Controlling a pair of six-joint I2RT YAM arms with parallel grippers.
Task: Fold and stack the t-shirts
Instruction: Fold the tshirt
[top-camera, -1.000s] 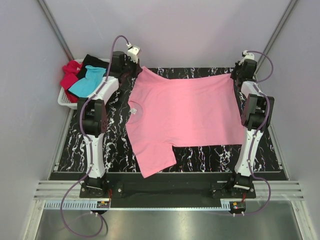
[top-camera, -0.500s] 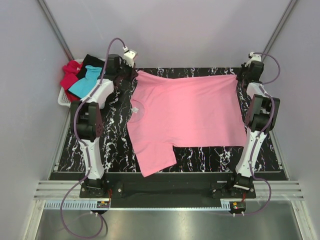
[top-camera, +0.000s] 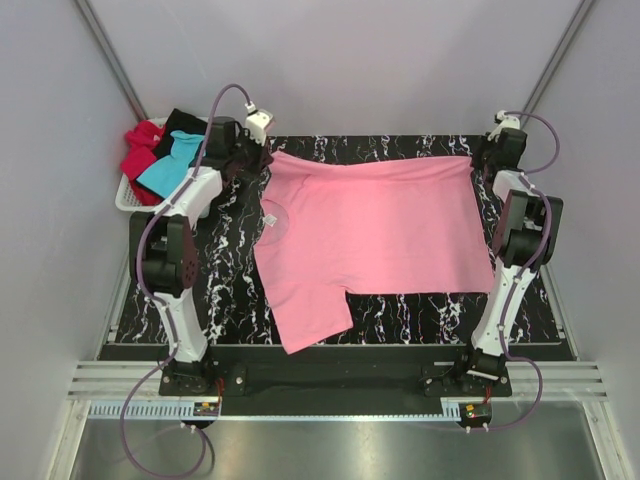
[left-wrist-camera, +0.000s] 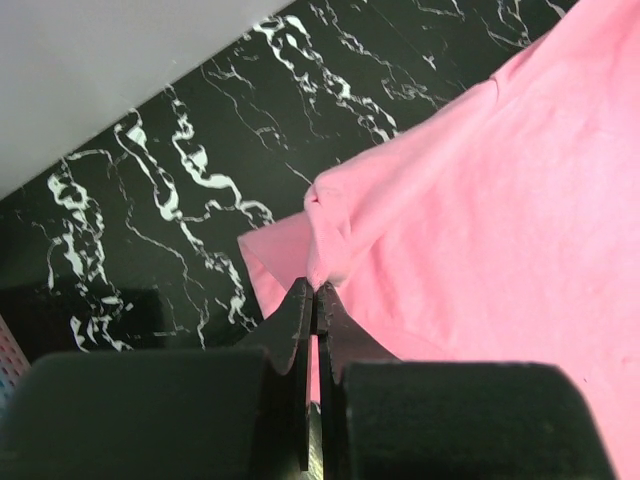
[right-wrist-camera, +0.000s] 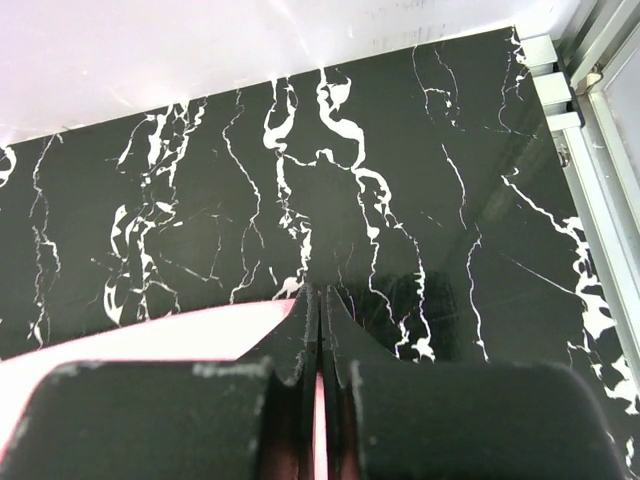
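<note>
Left pincer (left-wrist-camera: 316, 290) and right pincer (right-wrist-camera: 318, 292) each clamp a pink shirt (top-camera: 370, 230) corner; we judge its fold barely begun, three shirts (top-camera: 172, 168) unfolded in the basket (top-camera: 125, 201) beside the left one

arms (top-camera: 184, 312): white, black joints | cables (top-camera: 124, 425): purple | left hand (left-wrist-camera: 316, 292), right hand (right-wrist-camera: 319, 294): black

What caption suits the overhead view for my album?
Left gripper and right gripper pinch the far corners of a pink t-shirt spread on the table; more shirts wait in a basket.
</note>
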